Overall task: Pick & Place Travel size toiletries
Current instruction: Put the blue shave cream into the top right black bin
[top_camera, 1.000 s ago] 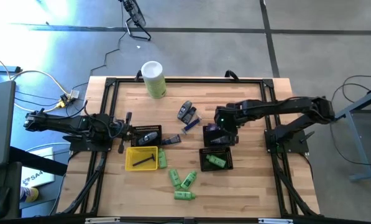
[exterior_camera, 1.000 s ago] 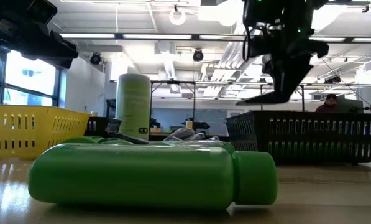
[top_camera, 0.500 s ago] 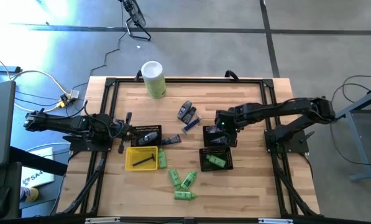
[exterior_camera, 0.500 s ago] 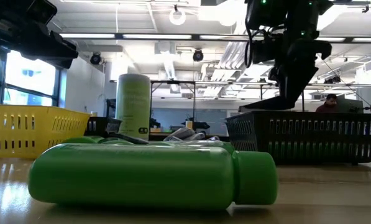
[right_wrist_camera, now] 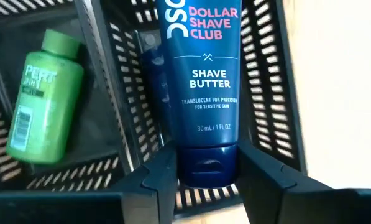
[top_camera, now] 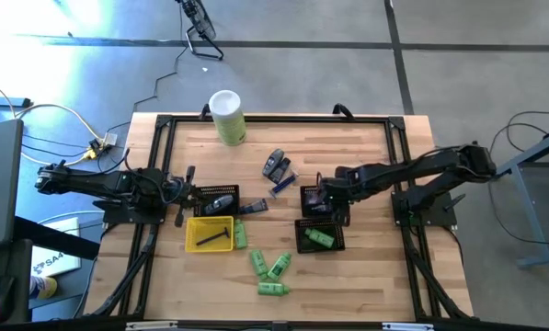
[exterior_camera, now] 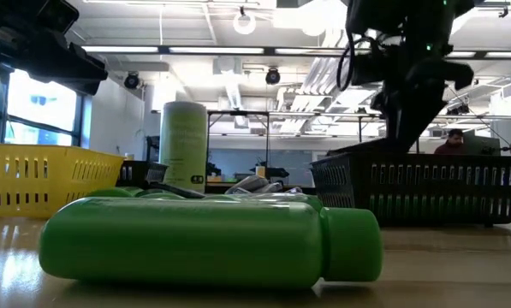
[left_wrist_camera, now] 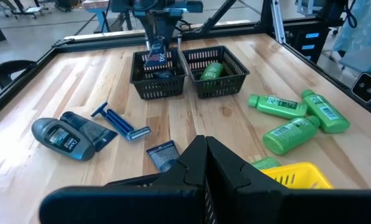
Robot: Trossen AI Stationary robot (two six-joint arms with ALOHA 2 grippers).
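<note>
My right gripper (top_camera: 322, 195) points steeply down over the farther of two black mesh baskets (top_camera: 337, 215) and is shut on a dark blue shave-butter tube (right_wrist_camera: 201, 81). A dark blue item (right_wrist_camera: 153, 74) lies in that basket. In the nearer basket (left_wrist_camera: 229, 84) lies a green bottle (right_wrist_camera: 45, 102). Three green bottles (top_camera: 269, 271) lie loose near the front edge. Two dark grey tubes (top_camera: 274, 165), a blue razor (top_camera: 281, 187) and a small packet (top_camera: 253, 207) lie mid-table. My left gripper (left_wrist_camera: 205, 163) waits shut at the table's left. My right gripper pinches the tube by its dark blue cap (right_wrist_camera: 207, 163) between its two fingers (right_wrist_camera: 162, 180). The fingers come from above, pointing steeply down. The tube hangs below them, cap uppermost, its lower end (left_wrist_camera: 155, 62) inside the basket's rim; whether it touches the bottom cannot be told.
A yellow tray (top_camera: 208, 233) and a third black basket (top_camera: 217, 199) sit by my left gripper, with a green bottle (top_camera: 240, 234) beside the tray. A tall pale-green canister (top_camera: 228, 117) with a white lid stands at the far edge. Bare wood lies far right.
My right gripper has moved toward the table's near edge and down with the tube. The tube, earlier tilted above the basket's rim in the low view, now hangs inside the basket.
</note>
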